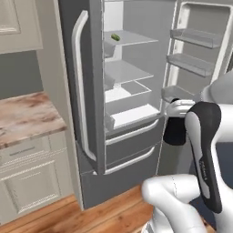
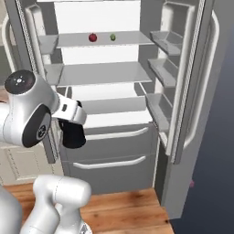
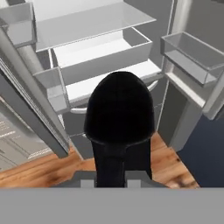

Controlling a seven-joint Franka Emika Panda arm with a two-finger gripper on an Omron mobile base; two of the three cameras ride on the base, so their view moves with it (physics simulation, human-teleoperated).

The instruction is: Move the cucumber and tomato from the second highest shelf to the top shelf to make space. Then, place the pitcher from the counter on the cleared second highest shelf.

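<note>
Below the hand, tool [image 3: 109, 177] clamped on pitcher [image 3: 119, 116]; fingertips hidden; tomato [image 2: 93, 37] behind door leftward.

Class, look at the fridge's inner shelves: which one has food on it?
The top shelf: the tomato and cucumber sit on it; the second highest shelf is bare.

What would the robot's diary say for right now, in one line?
hand: shut on pitcher | tomato, cucumber: on top shelf | second highest shelf: bare | pitcher: not yet placed

Grey double-door refrigerator [image 2: 114, 151]: right door [image 2: 192, 91] open, carrying three translucent door bins [image 2: 160, 68]. Below it, orange-brown wooden plank floor [image 1: 91, 216]. Cream panelled cabinets [image 1: 32, 182] stand left of it.
</note>
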